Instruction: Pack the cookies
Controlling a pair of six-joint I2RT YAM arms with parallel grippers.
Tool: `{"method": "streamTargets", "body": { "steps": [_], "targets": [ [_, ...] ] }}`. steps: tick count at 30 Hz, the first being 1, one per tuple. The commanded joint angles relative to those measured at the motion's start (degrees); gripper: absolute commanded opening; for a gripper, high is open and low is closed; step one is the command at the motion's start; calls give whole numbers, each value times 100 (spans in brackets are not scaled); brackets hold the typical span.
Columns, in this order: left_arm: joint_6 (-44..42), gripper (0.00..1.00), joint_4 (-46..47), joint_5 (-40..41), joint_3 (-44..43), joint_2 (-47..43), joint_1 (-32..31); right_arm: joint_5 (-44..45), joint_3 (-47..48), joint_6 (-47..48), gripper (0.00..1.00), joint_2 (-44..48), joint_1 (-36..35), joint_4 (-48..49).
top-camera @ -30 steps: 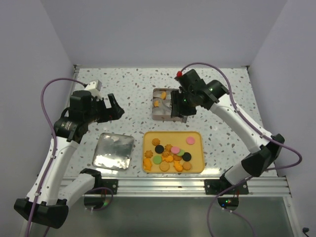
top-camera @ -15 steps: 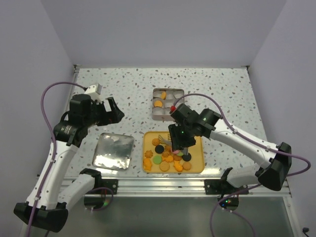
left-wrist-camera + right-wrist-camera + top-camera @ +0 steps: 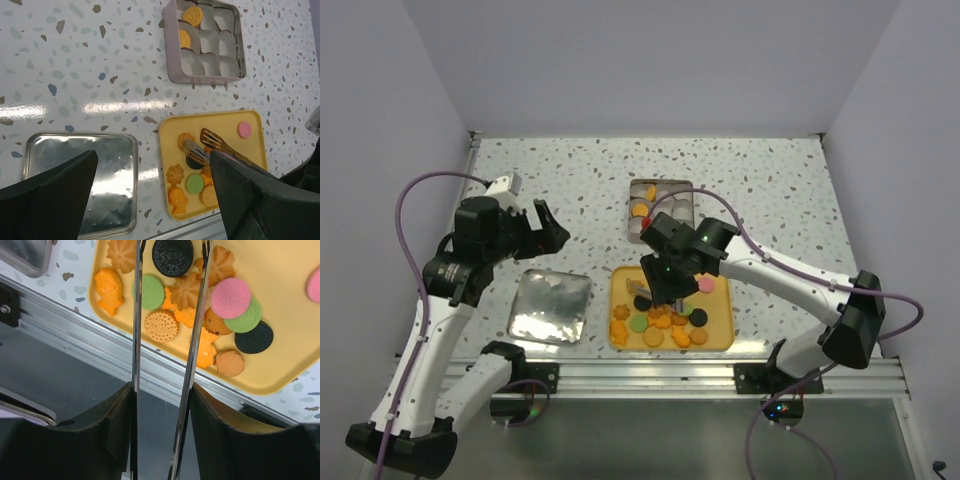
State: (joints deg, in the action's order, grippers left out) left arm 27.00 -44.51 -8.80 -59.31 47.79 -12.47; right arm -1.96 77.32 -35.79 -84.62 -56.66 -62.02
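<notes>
The cookies (image 3: 660,318) lie in a pile on a yellow tray (image 3: 720,335): orange flower and fish shapes, green, pink and black discs. My right gripper (image 3: 665,268) is shut on metal tongs (image 3: 642,290). The tongs' blades (image 3: 136,315) stand apart, and a black cookie (image 3: 172,255) lies between their tips, which run out of the right wrist view. A compartmented tin (image 3: 660,205) behind the tray holds a few orange cookies (image 3: 190,20). My left gripper (image 3: 552,228) is open and empty, raised over the table left of the tin.
A shiny metal lid (image 3: 550,307) lies flat left of the tray, also in the left wrist view (image 3: 80,180). A lone pink cookie (image 3: 244,129) lies in the tray's far right corner. The table's aluminium front rail (image 3: 720,372) runs just in front of the tray.
My right arm swung from the tin down to the tray, then left over the pile, tongs in hand. My left arm barely moved.
</notes>
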Motion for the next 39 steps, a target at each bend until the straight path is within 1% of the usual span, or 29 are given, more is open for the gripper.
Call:
{"method": "streamTargets", "body": {
  "steps": [1, 13, 30, 34, 37, 39],
  "targets": [
    [94, 100, -49, -17, 42, -129, -36, 274, 380, 151, 49, -194, -125, -170],
    [217, 100, -14, 80, 165, -270, -27, 530, 934, 318, 49, -705, -442, -653],
    [305, 100, -40, 141, 200, -437, -28, 591, 978, 318, 49, -934, -556, -662],
    [314, 100, -75, 159, 218, -472, -27, 617, 978, 318, 47, -969, -565, -680],
    [314, 100, -84, 177, 218, -499, -27, 609, 934, 345, 42, -986, -574, -680],
    [314, 100, -93, 185, 218, -499, -27, 591, 925, 336, 36, -1013, -574, -671]
  ]
}}
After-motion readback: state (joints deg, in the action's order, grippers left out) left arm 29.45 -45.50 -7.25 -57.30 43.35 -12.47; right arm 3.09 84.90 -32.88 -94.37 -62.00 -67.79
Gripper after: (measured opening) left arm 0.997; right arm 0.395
